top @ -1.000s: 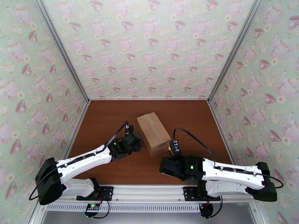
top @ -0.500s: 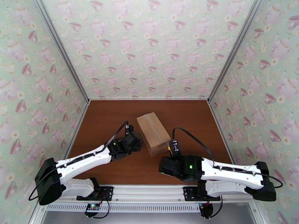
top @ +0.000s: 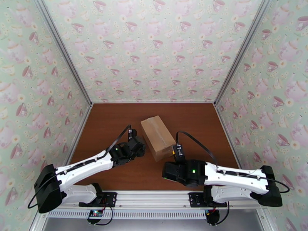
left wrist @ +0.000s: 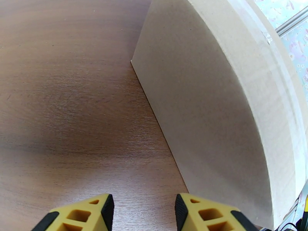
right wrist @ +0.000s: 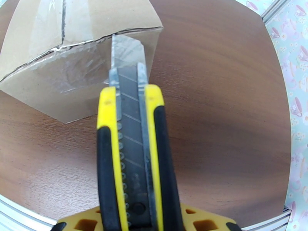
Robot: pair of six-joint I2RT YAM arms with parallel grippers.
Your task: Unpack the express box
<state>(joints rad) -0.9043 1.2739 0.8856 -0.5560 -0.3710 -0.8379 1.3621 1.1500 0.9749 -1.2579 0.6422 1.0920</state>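
Note:
The express box (top: pixel 158 137) is a brown carton lying closed at the table's middle, with clear tape along its seam. My right gripper (top: pixel 178 155) is shut on a yellow-and-black utility knife (right wrist: pixel 131 151). The knife's extended blade (right wrist: pixel 127 54) rests against the taped top edge of the express box's (right wrist: pixel 77 54) near end. My left gripper (top: pixel 141 146) sits low beside the carton's left long side. In the left wrist view its yellow fingertips (left wrist: pixel 106 208) stand apart with bare table between them, and the carton's side (left wrist: pixel 215 112) rises just to their right.
The brown wooden table (top: pixel 111 124) is enclosed by patterned walls on three sides, with aluminium posts at the back corners (top: pixel 90 101). A metal rail (top: pixel 154 195) runs along the near edge. A black cable (top: pixel 200 143) loops from the right wrist.
The right arm has crept a little to the left, keeping the knife at the box's near end. The left arm has barely shifted. The box has stayed put.

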